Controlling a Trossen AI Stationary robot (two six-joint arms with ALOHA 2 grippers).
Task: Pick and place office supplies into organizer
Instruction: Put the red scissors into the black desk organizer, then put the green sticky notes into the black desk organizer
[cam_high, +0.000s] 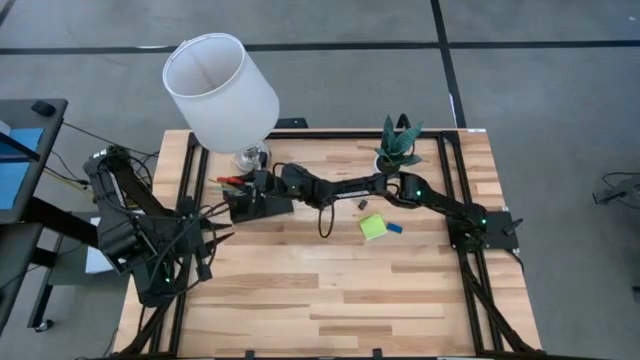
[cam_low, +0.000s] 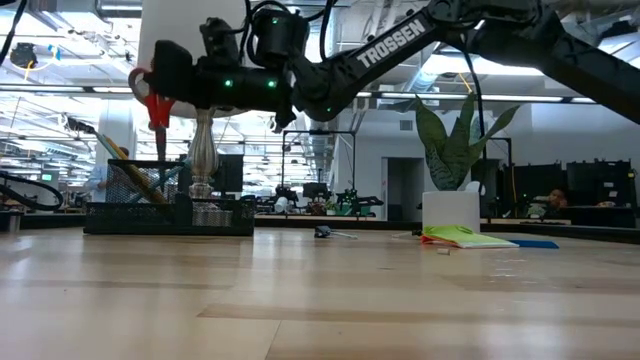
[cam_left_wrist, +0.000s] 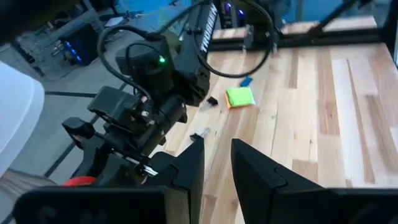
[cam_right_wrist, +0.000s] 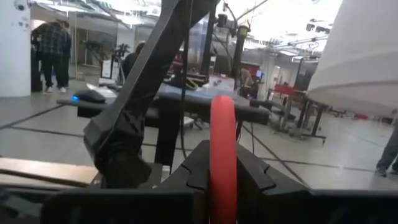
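Note:
My right gripper (cam_low: 160, 85) reaches from the table's right side to above the black mesh organizer (cam_low: 165, 208) at the far left, and is shut on the red-handled scissors (cam_low: 157, 108). Pencils (cam_low: 125, 165) lean in the organizer's cup. On the table lie a lime-green sticky-note pad (cam_high: 373, 227), a blue eraser (cam_high: 394, 227) and a black binder clip (cam_high: 362, 205). My left gripper (cam_left_wrist: 216, 165) waits near the table's left edge (cam_high: 207, 245), open with nothing between its fingers. My right gripper pinches a red handle loop of the scissors (cam_right_wrist: 222, 124) between its two fingers. The fingers come about level from the table's right side. The scissors' red part (cam_low: 157, 112) hangs below the fingers, clear of the organizer's rim.
A white-shaded lamp (cam_high: 220, 85) on a silver base (cam_low: 203, 150) stands right behind the organizer. A potted green plant (cam_high: 400, 148) stands at the far right. The near half of the wooden table (cam_high: 330, 300) is bare.

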